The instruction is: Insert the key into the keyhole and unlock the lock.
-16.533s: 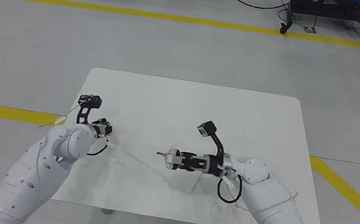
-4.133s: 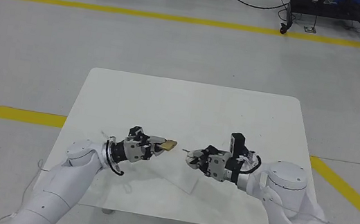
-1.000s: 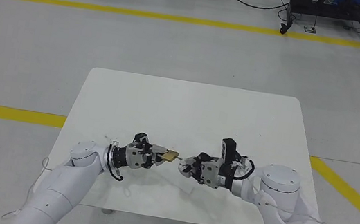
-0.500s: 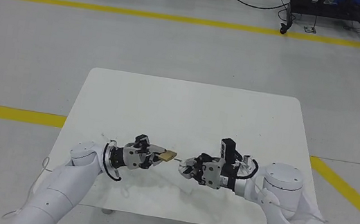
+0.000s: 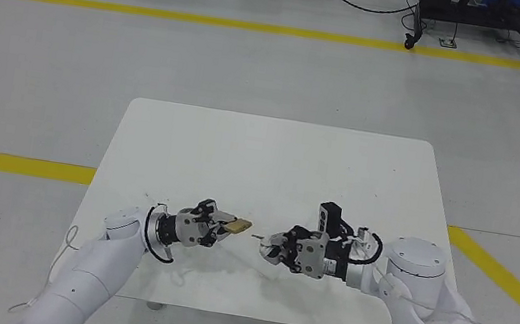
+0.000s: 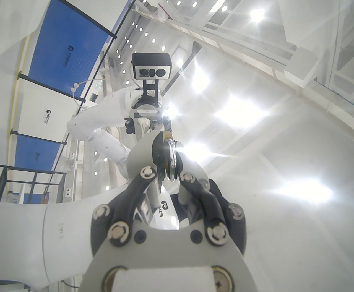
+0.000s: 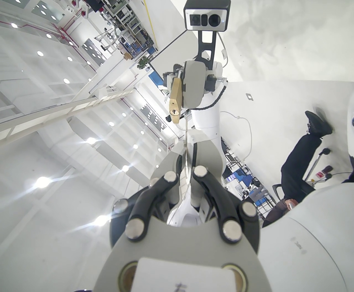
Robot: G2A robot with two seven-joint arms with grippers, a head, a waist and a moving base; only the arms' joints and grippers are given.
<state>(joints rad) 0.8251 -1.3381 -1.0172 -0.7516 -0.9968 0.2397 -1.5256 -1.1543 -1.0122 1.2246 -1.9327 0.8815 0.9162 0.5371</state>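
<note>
My left gripper (image 5: 217, 225) clamps the lock (image 5: 241, 226), its keyhole (image 7: 173, 112) turned toward 3 o'clock. My right gripper (image 5: 271, 249) pinches the key (image 7: 187, 145) just apart at 4 o'clock, aimed for insertion.

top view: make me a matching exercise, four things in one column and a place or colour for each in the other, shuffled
Things:
1. lock
2. key
3. table
4. floor stripe

Place or colour:
a. white
b. held in the right hand
c. yellow
d. held in the left hand

Pairs: 1-d, 2-b, 3-a, 4-c
</note>
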